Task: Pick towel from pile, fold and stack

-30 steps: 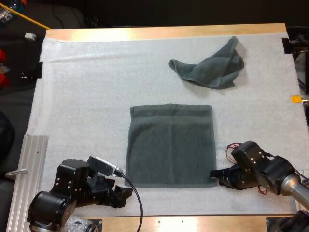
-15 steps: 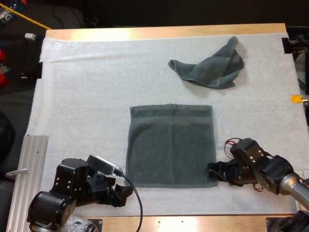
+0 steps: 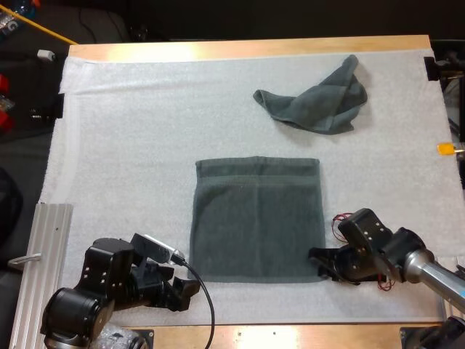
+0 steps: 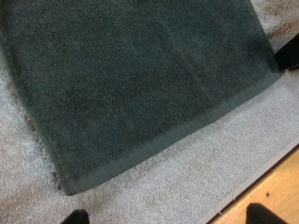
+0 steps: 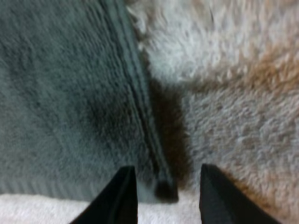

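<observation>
We're straddling the lower-right corner of the flat towel (image 3: 258,218) with right gripper (image 3: 320,262), fingers spread, gripping nothing; left gripper (image 3: 187,291) hovering lower left, likewise spread.

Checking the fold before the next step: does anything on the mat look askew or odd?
Nothing stands out. The flat towel lies smooth and roughly square mid-mat, its edges straight; the crumpled towel sits apart at the far right. The right gripper, open, straddles the flat towel's near right corner.
</observation>
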